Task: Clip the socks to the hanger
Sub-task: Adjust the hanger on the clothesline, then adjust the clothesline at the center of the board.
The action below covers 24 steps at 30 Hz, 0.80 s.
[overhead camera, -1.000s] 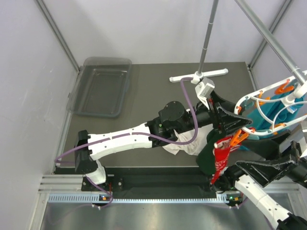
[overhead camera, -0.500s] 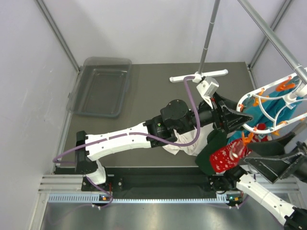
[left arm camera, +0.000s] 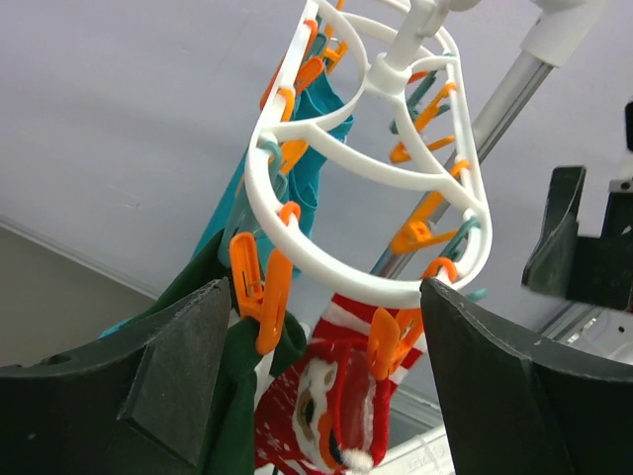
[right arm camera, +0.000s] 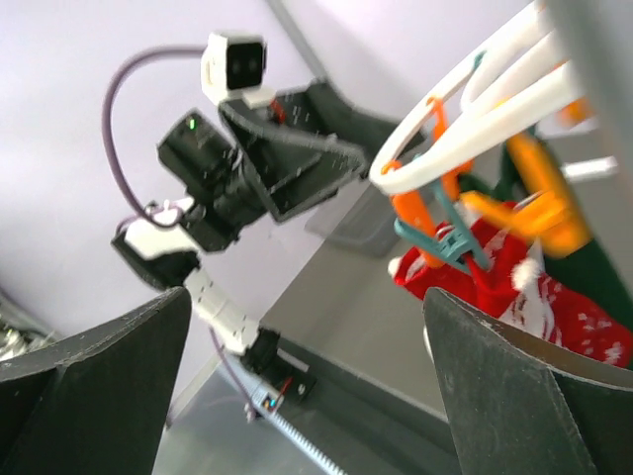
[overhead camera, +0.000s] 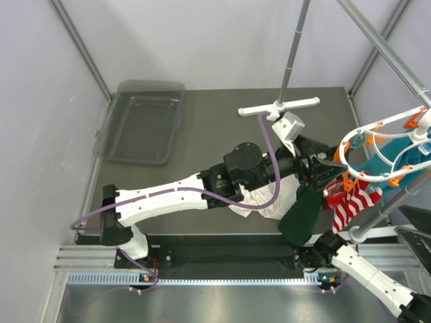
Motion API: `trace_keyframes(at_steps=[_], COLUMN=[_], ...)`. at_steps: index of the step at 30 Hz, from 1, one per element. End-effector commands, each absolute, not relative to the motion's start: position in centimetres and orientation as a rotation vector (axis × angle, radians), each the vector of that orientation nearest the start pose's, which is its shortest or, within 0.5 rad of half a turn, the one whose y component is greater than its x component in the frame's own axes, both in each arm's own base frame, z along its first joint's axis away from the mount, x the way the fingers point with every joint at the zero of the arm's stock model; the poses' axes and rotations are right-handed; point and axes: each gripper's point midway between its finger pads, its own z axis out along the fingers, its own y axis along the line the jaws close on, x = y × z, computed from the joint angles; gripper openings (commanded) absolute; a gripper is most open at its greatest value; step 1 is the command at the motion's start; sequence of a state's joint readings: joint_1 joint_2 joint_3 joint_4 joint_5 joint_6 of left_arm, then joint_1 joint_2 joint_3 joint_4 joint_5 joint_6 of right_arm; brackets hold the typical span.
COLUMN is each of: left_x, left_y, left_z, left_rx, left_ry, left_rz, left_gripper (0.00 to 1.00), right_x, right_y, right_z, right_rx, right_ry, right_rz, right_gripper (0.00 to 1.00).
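Upper left: tray point(overhead camera: 108, 145). Right: striped sock point(overhead camera: 350, 202) hangs from hanger point(left arm camera: 336, 284), long axis down the frame. My left fingers point(left arm camera: 148, 396) and right fingers point(right arm camera: 89, 396) both stand apart.

Clear tray point(overhead camera: 140, 121), dark green cloth point(overhead camera: 303, 214)

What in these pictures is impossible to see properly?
Right arm's fingers: top view, mostly cut off by the right edge.
Hanger clips: right wrist view, blurred; which one grips the sock is unclear.
White cloth: top view, partly under the left arm.
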<state>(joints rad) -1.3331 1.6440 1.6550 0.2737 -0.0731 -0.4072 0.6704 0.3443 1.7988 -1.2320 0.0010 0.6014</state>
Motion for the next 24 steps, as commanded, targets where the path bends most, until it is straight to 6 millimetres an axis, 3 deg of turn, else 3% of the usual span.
trace_keyframes(at_steps=[1, 3, 4, 5, 7, 12, 16, 19, 24], left_x=[11.9, 12.3, 12.2, 12.4, 12.2, 12.4, 12.5, 12.4, 12.4], left_y=[-48.6, -48.2, -47.4, -47.2, -46.0, -43.6, -41.7, -41.2, -40.2], left_z=[50.8, 49.4, 49.7, 48.7, 48.8, 46.8, 45.4, 43.3, 40.9], left_rx=[0.539, 0.540, 0.532, 0.534, 0.529, 0.515, 0.499, 0.506, 0.510], left_ry=[1.221, 1.254, 1.251, 1.272, 1.275, 1.324, 1.364, 1.418, 1.492], left_rz=[-1.416, -1.378, -1.373, -1.353, -1.349, -1.299, -1.273, -1.255, -1.225], left_gripper=[0.82, 0.82, 0.82, 0.82, 0.81, 0.79, 0.79, 0.78, 0.77], right_x=[-0.4, -0.3, -0.2, 0.1, 0.7, 2.6, 5.3, 6.9, 8.0], right_y=[-0.7, -1.6, -1.8, -2.3, -3.0, -5.4, -4.7, -4.0, -5.1], right_z=[48.2, 48.5, 48.8, 48.8, 49.1, 48.8, 47.9, 47.5, 47.4], right_rx=[0.018, 0.034, 0.032, 0.052, 0.064, 0.160, 0.157, 0.136, 0.178], right_ry=[1.420, 1.404, 1.393, 1.396, 1.405, 1.434, 1.467, 1.473, 1.442], right_rz=[0.929, 0.882, 0.871, 0.836, 0.777, 0.595, 0.483, 0.431, 0.335], right_gripper=[1.00, 1.00, 0.99, 0.99, 0.96, 0.90, 0.79, 0.76, 0.73])
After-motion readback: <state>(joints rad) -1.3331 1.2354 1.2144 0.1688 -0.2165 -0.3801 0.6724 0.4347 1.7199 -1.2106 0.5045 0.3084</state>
